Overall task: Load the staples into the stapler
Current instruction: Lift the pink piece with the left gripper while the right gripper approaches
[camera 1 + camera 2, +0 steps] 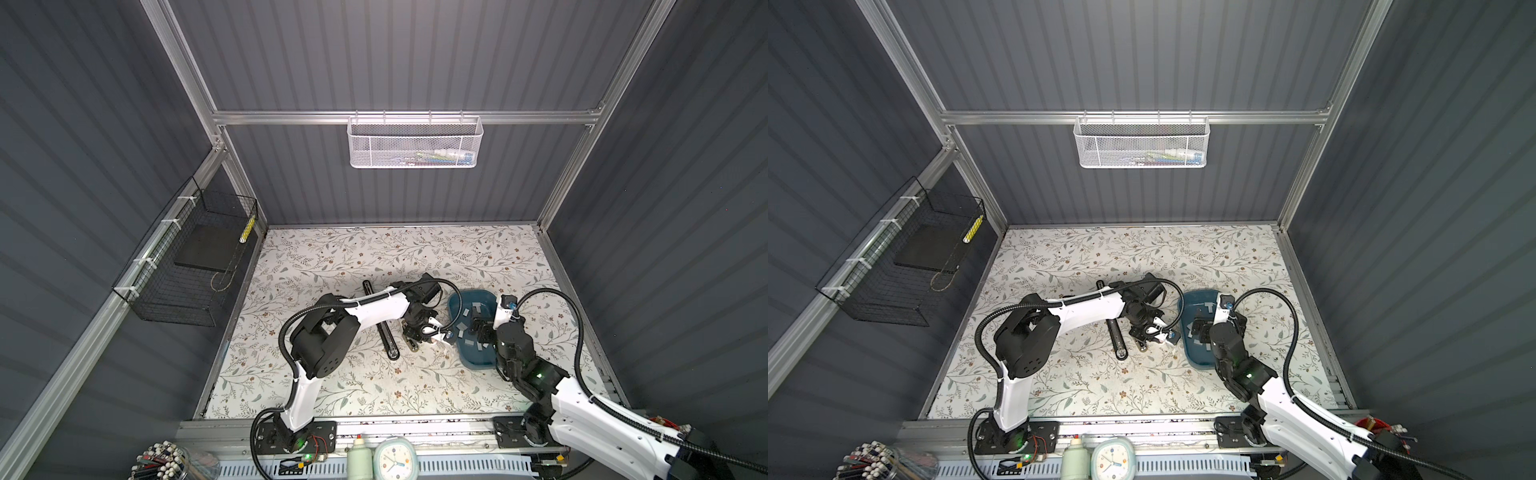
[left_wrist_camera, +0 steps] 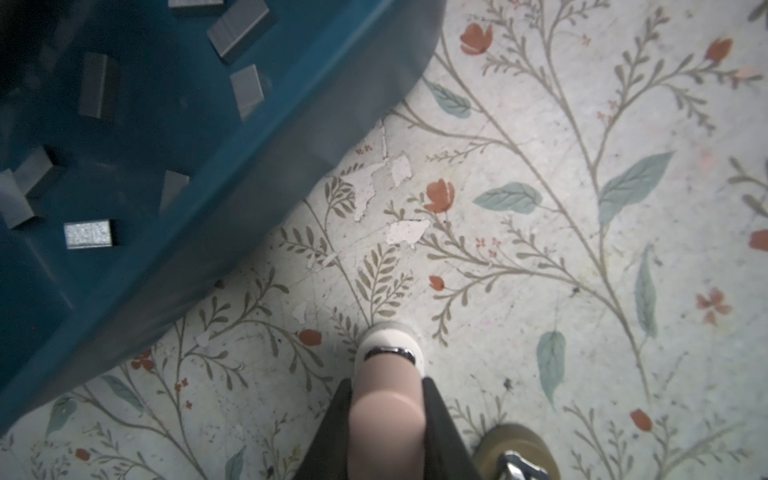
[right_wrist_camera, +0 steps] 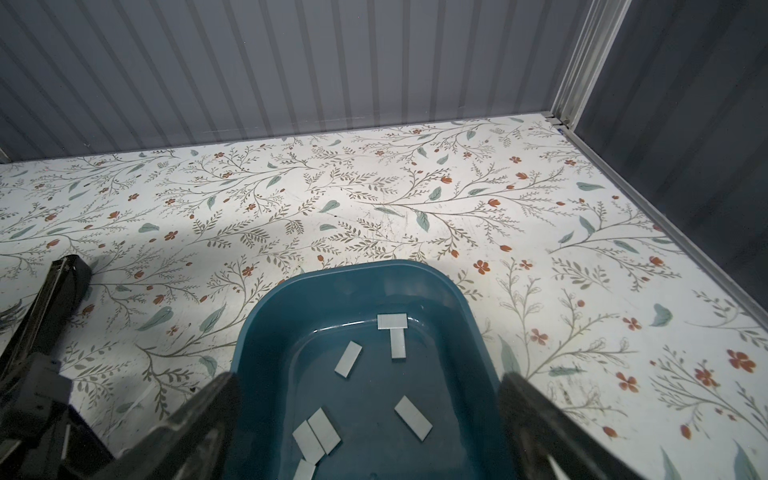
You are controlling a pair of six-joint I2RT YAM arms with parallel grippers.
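A small pink-beige stapler (image 2: 388,415) with a white end and a metal slot is clamped between the black fingers of my left gripper (image 2: 388,384). It hangs low over the floral table just left of the teal tray (image 1: 473,293). Several grey staples (image 3: 412,417) lie loose on the tray floor and also show in the left wrist view (image 2: 88,235). My right gripper (image 3: 370,395) hovers over the tray's near part, its jaws wide apart with nothing between them. In both top views the left gripper sits at the tray's left rim and the right one over the tray.
A long black stapler (image 1: 384,328) lies on the table left of my left gripper, partly under that arm. A tan round part with metal (image 2: 515,449) sits beside the held stapler. A white mesh basket (image 1: 415,143) and a black wire basket (image 1: 187,266) hang on the walls.
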